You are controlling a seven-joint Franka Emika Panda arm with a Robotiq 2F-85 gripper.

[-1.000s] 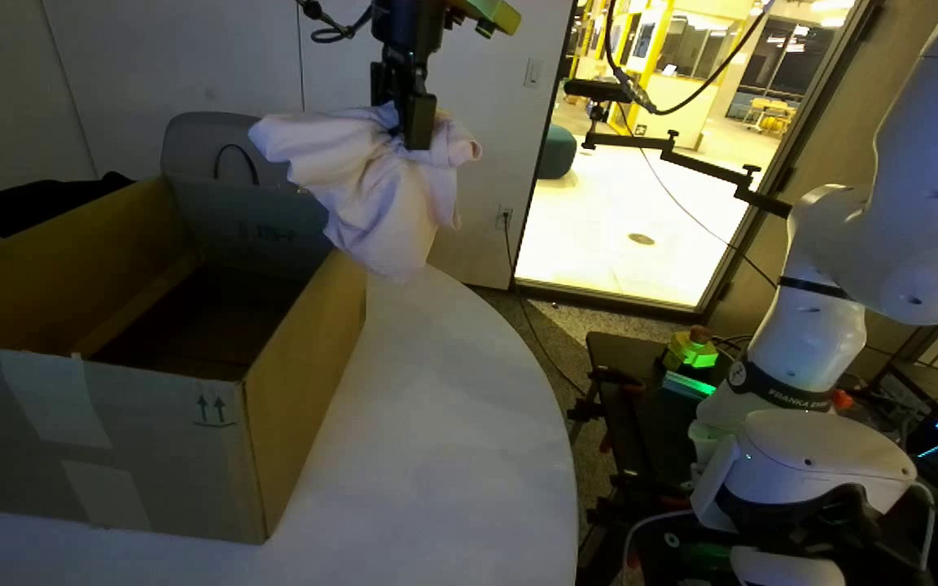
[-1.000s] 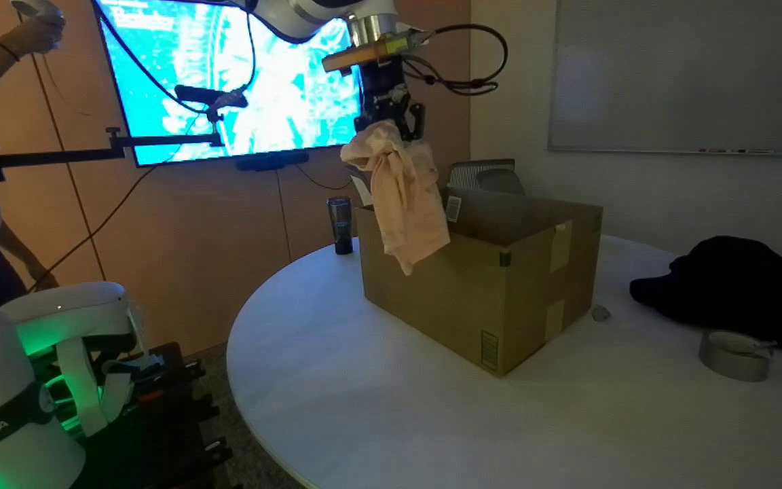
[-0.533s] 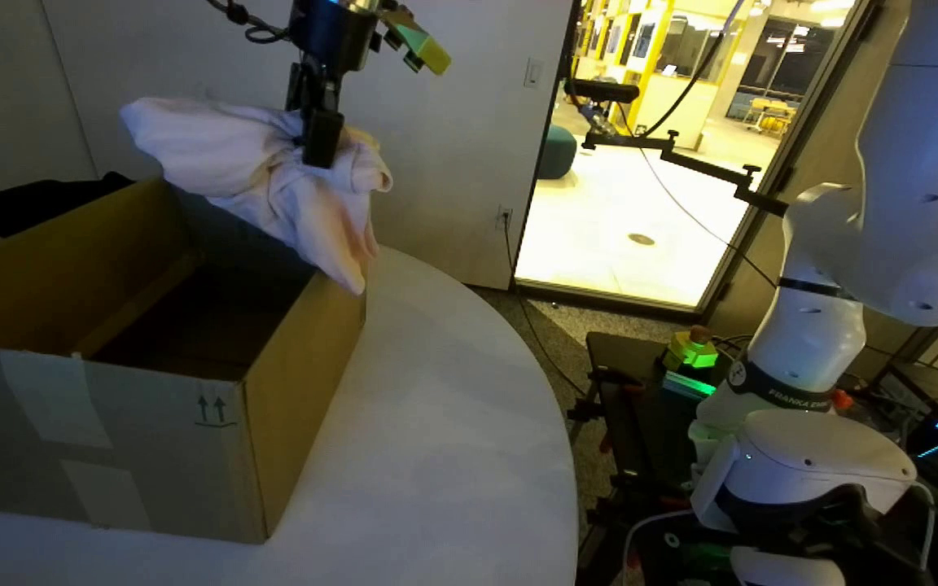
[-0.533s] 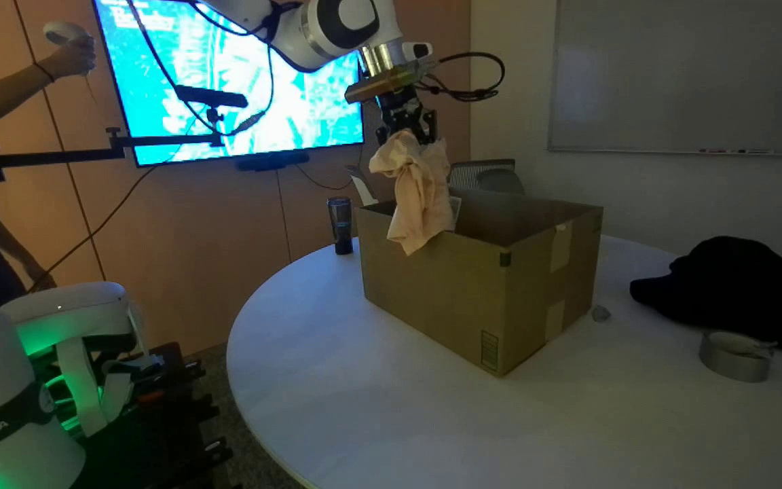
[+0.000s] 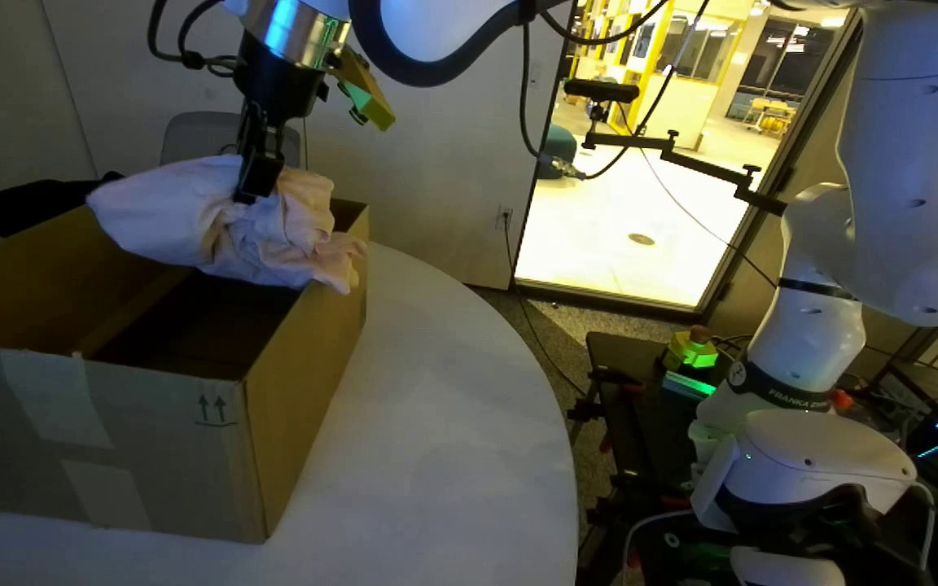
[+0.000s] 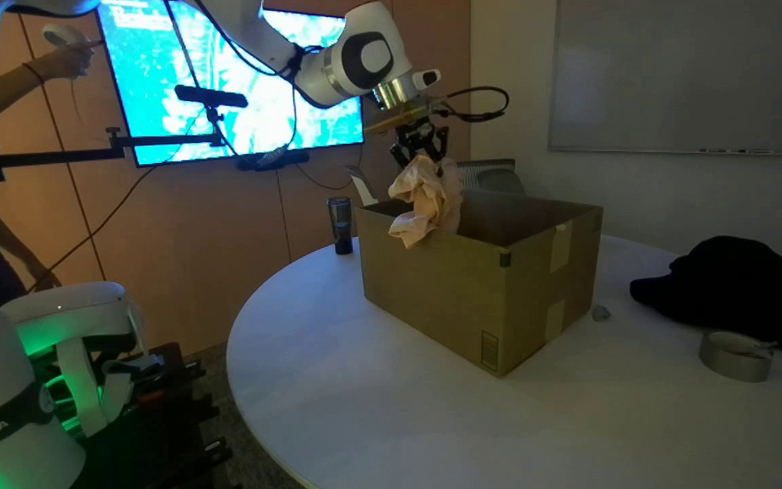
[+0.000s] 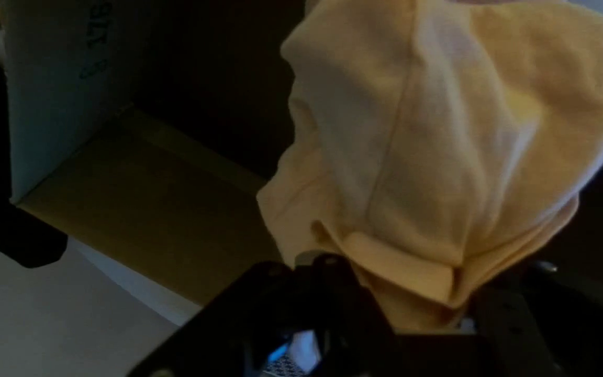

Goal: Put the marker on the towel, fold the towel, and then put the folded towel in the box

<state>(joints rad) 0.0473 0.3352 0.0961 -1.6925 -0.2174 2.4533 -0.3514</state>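
Round white table (image 6: 364, 401), with contents

One open brown cardboard box (image 6: 432, 292), one end near the table's curved edge. One pale pink fabric towel (image 5: 212, 224), bunched above the opening, part overlapping the rim. One black two-fingered gripper (image 5: 254, 187); from afar, I see it opening at the towel.

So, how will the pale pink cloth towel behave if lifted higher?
The towel will probably be floppy, since it bunches and droops from the black hand. It may snag, because one end hangs over the rim of the brown cardboard box.
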